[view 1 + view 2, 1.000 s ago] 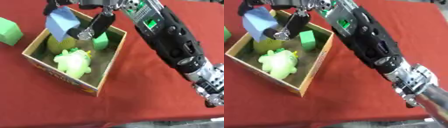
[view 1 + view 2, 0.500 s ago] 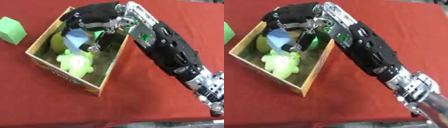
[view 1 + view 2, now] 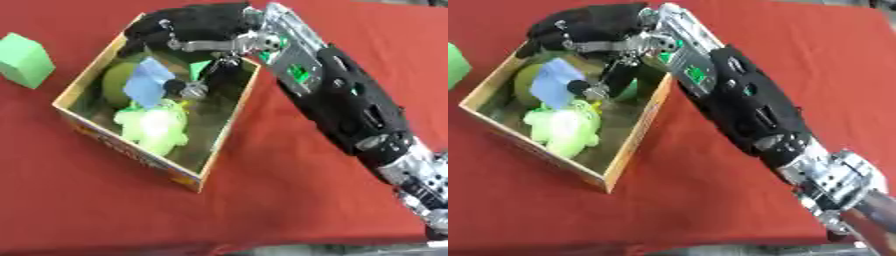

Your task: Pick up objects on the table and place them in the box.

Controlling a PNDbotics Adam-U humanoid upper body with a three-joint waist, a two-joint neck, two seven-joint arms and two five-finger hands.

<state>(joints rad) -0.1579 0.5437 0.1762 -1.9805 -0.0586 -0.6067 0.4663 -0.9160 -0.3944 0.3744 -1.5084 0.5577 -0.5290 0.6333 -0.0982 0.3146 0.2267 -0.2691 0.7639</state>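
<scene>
- The right hand reaches in from the right side and hangs over the far end of the box, its black back turned up to the camera.
- Its fingers point nearly level across the box, and the blue object lies just beside their tips; whether they pinch it or merely touch it I cannot tell.
- The blue object is pale and cube-shaped, and sits tilted inside the box, below the hand and a little to its left.
- Under the blue object, towards the box's left wall, lies a round yellow-green object, partly covered by it.
- A pale green plush toy lies on the box floor on the near side of the hand, touching the blue object's lower edge.
- A small green block shows inside the box right under the hand, against the far wall; most of it is hidden by the fingers.
- The box is an open wooden one with a coloured print on its near outer side, and it stands askew on the red desk.
- Another green block stands on the desk outside the box, well to the left of the hand and apart from the box wall.
- The right forearm, black with green and silver parts, runs from the hand across the desk to the lower right corner.
</scene>
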